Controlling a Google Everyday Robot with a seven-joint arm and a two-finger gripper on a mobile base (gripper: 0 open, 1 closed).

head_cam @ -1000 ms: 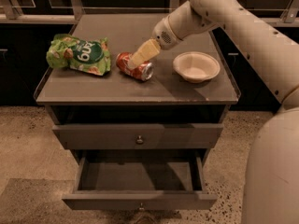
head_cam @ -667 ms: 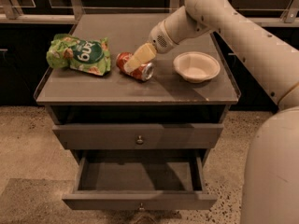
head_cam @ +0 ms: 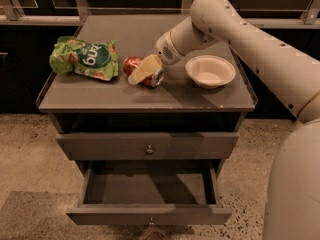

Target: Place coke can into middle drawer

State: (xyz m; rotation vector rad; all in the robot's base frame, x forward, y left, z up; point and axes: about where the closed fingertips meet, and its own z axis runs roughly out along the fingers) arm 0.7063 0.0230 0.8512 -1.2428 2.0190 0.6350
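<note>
The coke can (head_cam: 132, 64) is red and lies on its side on the cabinet top (head_cam: 150, 98), left of centre. My gripper (head_cam: 137, 75) reaches down from the right and sits right over the can, covering its middle. The middle drawer (head_cam: 110, 216) is the lower grey drawer. It is pulled out towards the camera and its inside is bare.
A green crisp bag (head_cam: 85, 59) lies just left of the can. A white bowl (head_cam: 210, 70) stands just right of it. The upper drawer (head_cam: 148, 146) is closed. My arm (head_cam: 250, 39) spans the right side of the view.
The gripper has moved down and to the left, from above the can to closer over it. The can, bag, bowl and drawers have not moved.
</note>
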